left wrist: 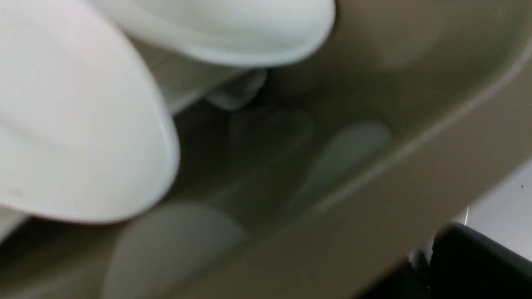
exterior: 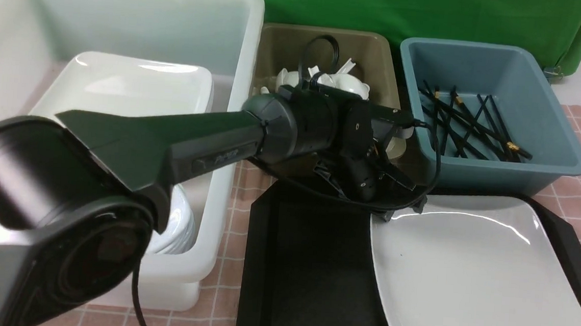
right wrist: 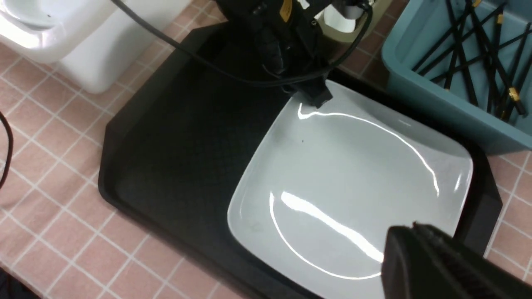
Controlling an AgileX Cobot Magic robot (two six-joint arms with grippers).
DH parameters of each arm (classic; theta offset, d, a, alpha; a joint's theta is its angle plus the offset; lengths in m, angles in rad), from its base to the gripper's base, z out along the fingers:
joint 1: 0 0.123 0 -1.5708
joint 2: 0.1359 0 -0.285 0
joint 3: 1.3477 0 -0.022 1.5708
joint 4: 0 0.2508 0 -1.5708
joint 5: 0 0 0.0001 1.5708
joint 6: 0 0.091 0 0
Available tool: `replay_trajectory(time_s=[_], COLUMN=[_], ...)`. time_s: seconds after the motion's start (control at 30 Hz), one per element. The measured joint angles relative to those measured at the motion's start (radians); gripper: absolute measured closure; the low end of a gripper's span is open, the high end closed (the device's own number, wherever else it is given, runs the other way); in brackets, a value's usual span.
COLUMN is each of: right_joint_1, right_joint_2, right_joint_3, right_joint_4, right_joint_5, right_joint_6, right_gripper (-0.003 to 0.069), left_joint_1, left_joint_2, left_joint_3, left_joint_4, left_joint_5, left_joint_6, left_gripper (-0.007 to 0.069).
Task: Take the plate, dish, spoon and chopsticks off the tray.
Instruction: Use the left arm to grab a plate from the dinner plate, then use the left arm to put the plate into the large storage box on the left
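The white square plate (exterior: 471, 278) (right wrist: 353, 178) lies on the right half of the black tray (exterior: 303, 266) (right wrist: 174, 145). My left gripper (exterior: 390, 203) (right wrist: 316, 97) (left wrist: 430, 259) reaches across to the plate's far left corner, its jaws nearly closed on the rim there. My right gripper (right wrist: 411, 236) hovers over the plate's near right part, shut and empty, and is outside the front view. Several black chopsticks (exterior: 467, 124) (right wrist: 478, 50) lie in the blue tub. White dishes (left wrist: 83, 124) and spoon-like pieces (exterior: 327, 78) fill the olive tub, partly hidden by the arm.
A large white tub (exterior: 249, 53) at the left holds stacked white plates (exterior: 132, 85). The olive tub (exterior: 370, 51) and blue tub (exterior: 550, 99) stand right behind the tray. My left arm (exterior: 169, 144) crosses the white tub's front. A pink checked cloth (right wrist: 50, 145) covers the table.
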Motion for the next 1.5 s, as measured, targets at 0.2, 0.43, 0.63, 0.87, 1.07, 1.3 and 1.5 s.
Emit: replay_trajectory(time_s=[0.2,0.43,0.63,0.87,1.07,1.3,1.5], right_joint_1=[0.0,0.0,0.0,0.0,0.0,0.0,0.055], right_joint_2=[0.0,0.0,0.0,0.028,0.073,0.218,0.374], right_joint_3=[0.0,-0.015,-0.049,-0.051,-0.096,-0.225,-0.36], right_joint_4=[0.0,0.0,0.0,0.072,0.149,0.317,0.378], right_joint_5=[-0.003,-0.017,-0.024,-0.035,-0.049,-0.047,-0.028], right_joint_6=[0.0,0.008,0.016,-0.003,-0.054,-0.157,-0.195], right_gripper=[0.0627,0.0627,0.0627,0.0627,0.0627,0.0628,0.0629], left_joint_1=[-0.009,-0.014,-0.014,0.013,0.124,0.439,0.803], left_joint_2=[-0.173,-0.345,-0.453,-0.574,-0.682,-0.796,-0.823], left_joint_3=[0.002,0.002,0.003,0.005,0.005,0.007,0.011], left_joint_4=[0.021,0.054,0.072,0.086,0.075,-0.033,-0.247], left_joint_5=[0.123,0.161,0.179,0.188,0.191,0.195,0.203], left_joint_6=[0.084,0.138,0.158,0.164,0.166,0.184,0.268], left_gripper=[0.058,0.061,0.061,0.0608,0.0608,0.0608,0.0608])
